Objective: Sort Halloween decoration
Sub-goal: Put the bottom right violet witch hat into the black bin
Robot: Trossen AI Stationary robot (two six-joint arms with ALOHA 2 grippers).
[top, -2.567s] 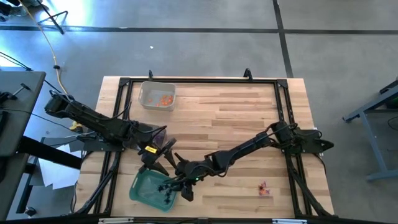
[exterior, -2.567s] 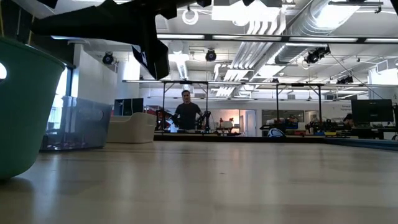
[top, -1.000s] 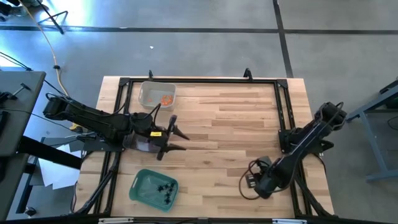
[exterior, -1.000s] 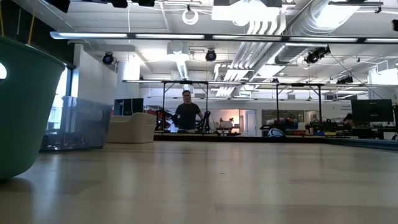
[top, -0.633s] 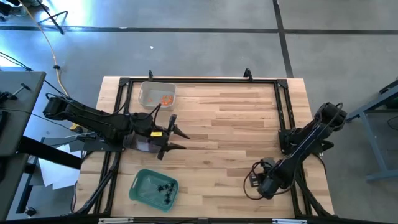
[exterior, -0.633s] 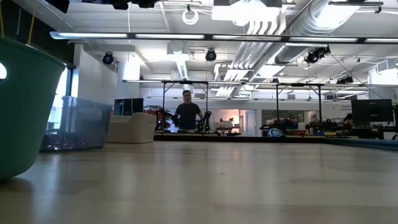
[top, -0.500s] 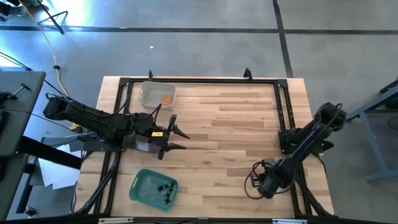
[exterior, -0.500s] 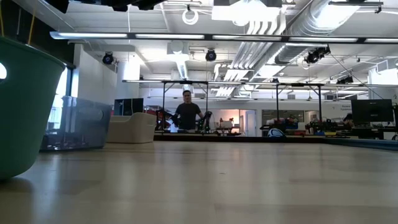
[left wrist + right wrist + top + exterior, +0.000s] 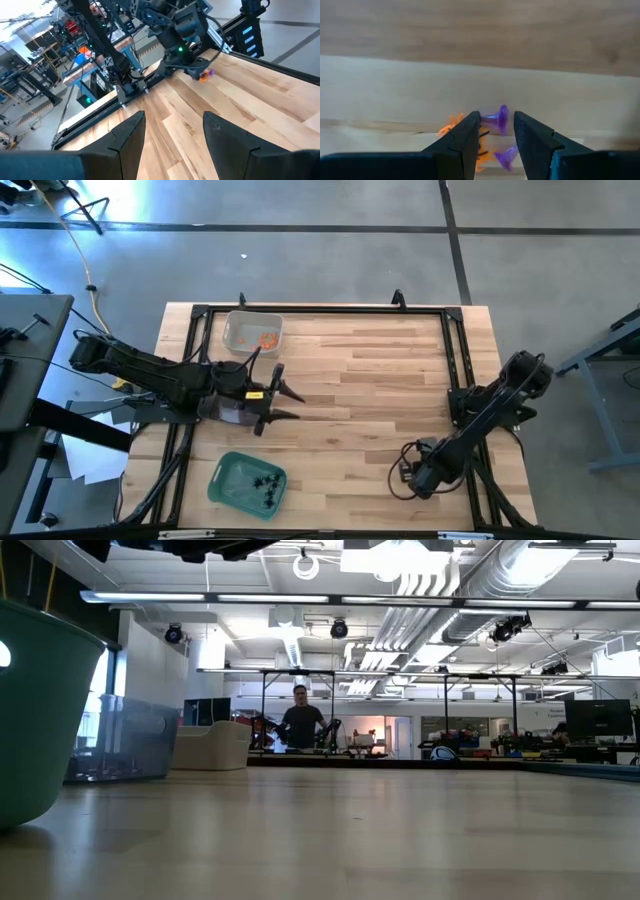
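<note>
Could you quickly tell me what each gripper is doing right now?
Left gripper: open, empty, above the table.
Right gripper: open, straddling a purple trinket, not yet closed.

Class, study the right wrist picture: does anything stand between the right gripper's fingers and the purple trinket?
Nothing visible does. The right gripper is open, and the purple trinket lies in the gap between its fingers, on the bare table.

From overhead the right gripper (image 9: 418, 476) sits right over the last trinkets on the table, so they're hidden there. Up close, its fingers cover most of the orange trinket (image 9: 454, 126) — shape's a blur. The black bits in the green tray (image 9: 225, 480) — too small to make out.
</note>
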